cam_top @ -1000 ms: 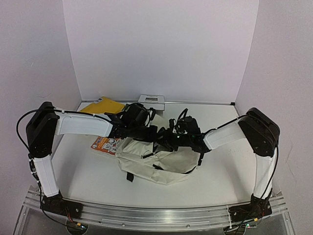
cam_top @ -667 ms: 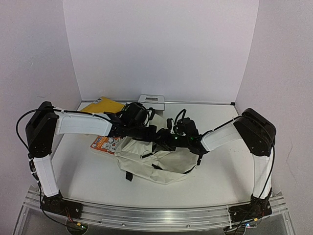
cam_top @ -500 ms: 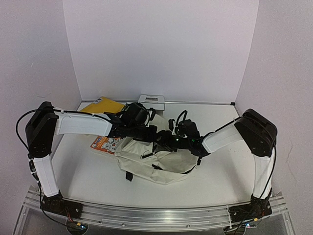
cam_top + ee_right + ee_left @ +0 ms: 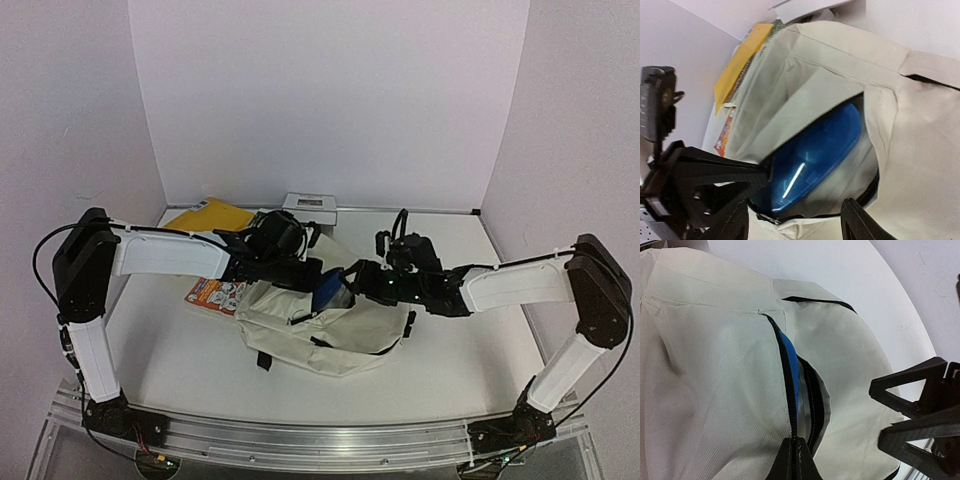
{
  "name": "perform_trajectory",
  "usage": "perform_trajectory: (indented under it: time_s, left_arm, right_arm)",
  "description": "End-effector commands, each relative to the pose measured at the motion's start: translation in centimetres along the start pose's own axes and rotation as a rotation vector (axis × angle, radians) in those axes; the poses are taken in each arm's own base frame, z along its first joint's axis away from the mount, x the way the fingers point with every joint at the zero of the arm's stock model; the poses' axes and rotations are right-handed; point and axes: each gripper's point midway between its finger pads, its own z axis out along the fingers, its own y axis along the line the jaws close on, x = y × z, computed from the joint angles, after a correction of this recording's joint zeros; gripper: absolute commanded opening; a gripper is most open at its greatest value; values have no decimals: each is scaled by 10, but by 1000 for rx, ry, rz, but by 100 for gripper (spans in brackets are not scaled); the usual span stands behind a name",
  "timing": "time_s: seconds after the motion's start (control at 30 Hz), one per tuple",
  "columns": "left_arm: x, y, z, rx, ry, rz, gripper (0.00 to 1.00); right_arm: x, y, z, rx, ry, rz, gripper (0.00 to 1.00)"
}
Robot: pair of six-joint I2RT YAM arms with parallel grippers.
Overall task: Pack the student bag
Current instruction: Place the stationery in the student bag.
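Bright, even light; faint shadow under the student bag [image 4: 330, 342]; glare streak on blue object [image 4: 810, 155]

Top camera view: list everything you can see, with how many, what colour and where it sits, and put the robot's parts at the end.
student bag: one, cream with black zippers, middle of the table, unzipped
blue item: one, glossy blue, inside the bag's opening
flat yellow item: one, yellow, back left near the wall
printed book: one, orange and white, at the bag's left side
small box: one, white and grey, against the back wall
table: one, white
left gripper: one, black, shut on the rim of the bag's opening
right gripper: one, black, open, at the right of the opening
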Motion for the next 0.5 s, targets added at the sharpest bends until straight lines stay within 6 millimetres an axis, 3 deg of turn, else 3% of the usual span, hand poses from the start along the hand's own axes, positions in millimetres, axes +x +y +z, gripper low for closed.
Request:
perform_trajectory:
  time_s: [0.0,0.23,0.47]
  left_arm:
    - [-23,-20,-9,57,-54,24,0]
    - [-20,-20,-11,61,-48,22,0]
    - [-18,-19,-13,58,-47,25,0]
  right_arm:
    - [32,-41,5,161,101,12,61]
    - [47,-60,33,208,158,49,56]
    - [41,-67,53,221,160,68,49]
